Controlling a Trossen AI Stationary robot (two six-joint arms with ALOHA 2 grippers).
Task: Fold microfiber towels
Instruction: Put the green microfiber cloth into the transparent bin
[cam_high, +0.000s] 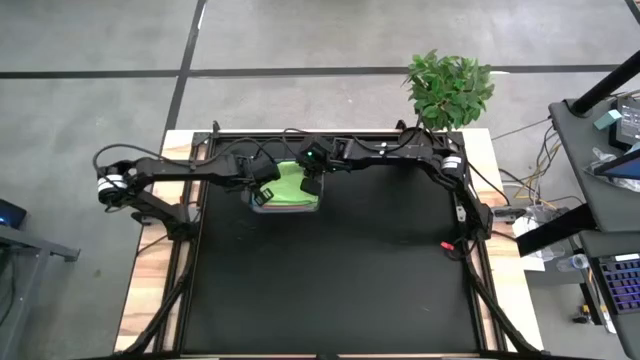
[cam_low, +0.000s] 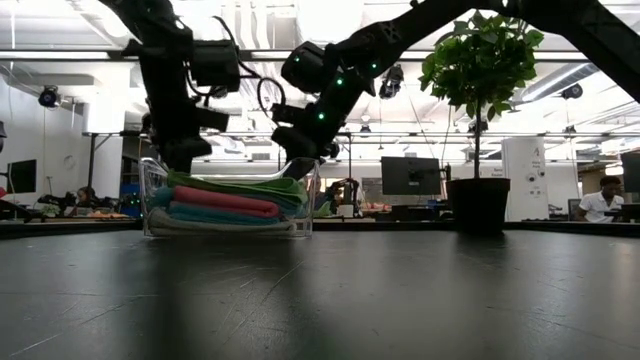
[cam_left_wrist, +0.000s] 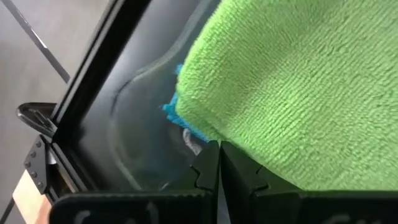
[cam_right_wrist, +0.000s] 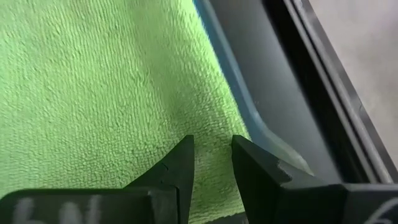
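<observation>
right fingers (cam_right_wrist: 210, 171) slightly spread over green towel (cam_right_wrist: 99, 87) in tub (cam_low: 150, 200); left fingers (cam_left_wrist: 219, 171) pressed together at its edge. advise pinching top layer only.

High view looks straight down on the whole black table (cam_high: 330, 280); tub (cam_high: 285, 190) sits upper centre of frame, far off. Low view sits at tabletop level, facing across to the room behind; the same tub (cam_low: 228, 205) shows left of centre, w/ plant (cam_low: 478, 70) at right, also seen upper right in high view (cam_high: 450, 88). Both wrist cams are v. close, filled by the green towel (cam_left_wrist: 298, 87) (cam_right_wrist: 106, 93); left one catches the tub's rim.
</observation>
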